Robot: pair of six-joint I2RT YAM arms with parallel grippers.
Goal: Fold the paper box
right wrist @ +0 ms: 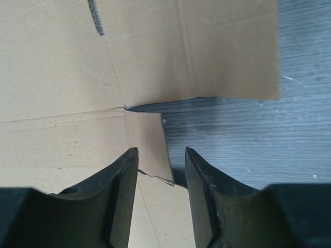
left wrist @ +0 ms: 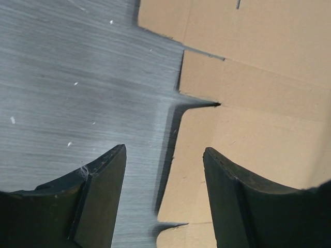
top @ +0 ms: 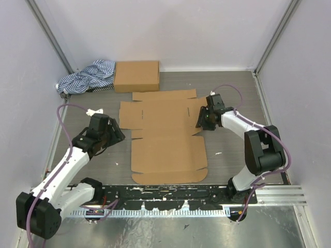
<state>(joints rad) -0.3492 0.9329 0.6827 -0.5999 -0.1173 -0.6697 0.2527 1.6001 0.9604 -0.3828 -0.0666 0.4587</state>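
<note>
the paper box [top: 168, 137] lies flat and unfolded on the desk [top: 207, 82], between the two claws. the left claw [top: 120, 135] is at its left edge. the right claw [top: 200, 120] is at its right edge, a little farther from the arm bases.

in the left wrist view the left claw [left wrist: 164, 155] has its jaws wide apart and stands across the edge of the box. one finger [left wrist: 101, 196] is over bare desk and the other finger [left wrist: 232, 201] is over cardboard. the cut edge with its notch runs ahead between them, and nothing is clamped.

in the right wrist view the right claw [right wrist: 161, 155] also has the jaws apart, but the gap is narrower. a small side flap [right wrist: 145, 137] of the box lies just ahead of the gap, and its edge passes between the fingers. i cannot tell if they touch the cardboard.

the box is plain brown corrugated cardboard without print. it is die-cut, with flaps, tabs, crease lines and a short slit [right wrist: 95, 10], and the flap nearest the arm bases has rounded corners.

beyond the left claw, at the far wall, stand a compact brown box [top: 136, 76] and a striped cloth [top: 88, 76].
</note>
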